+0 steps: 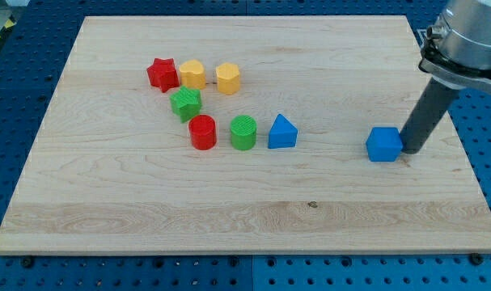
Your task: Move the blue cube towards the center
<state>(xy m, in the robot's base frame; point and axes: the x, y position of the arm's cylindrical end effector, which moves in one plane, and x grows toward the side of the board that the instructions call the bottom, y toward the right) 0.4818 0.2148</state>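
The blue cube point(383, 145) sits on the wooden board point(245, 218) at the view's right, well apart from the other blocks. My tip point(408, 150) rests just to the right of the blue cube, touching or almost touching its right side. The dark rod rises from there up to the view's top right corner.
A cluster lies left of the middle: a red star point(162, 73), a yellow heart-shaped block, a yellow hexagonal block point(192, 73) point(227, 78), a green star point(185, 103), a red cylinder point(202, 132), a green cylinder point(243, 132) and a blue triangular block point(282, 132).
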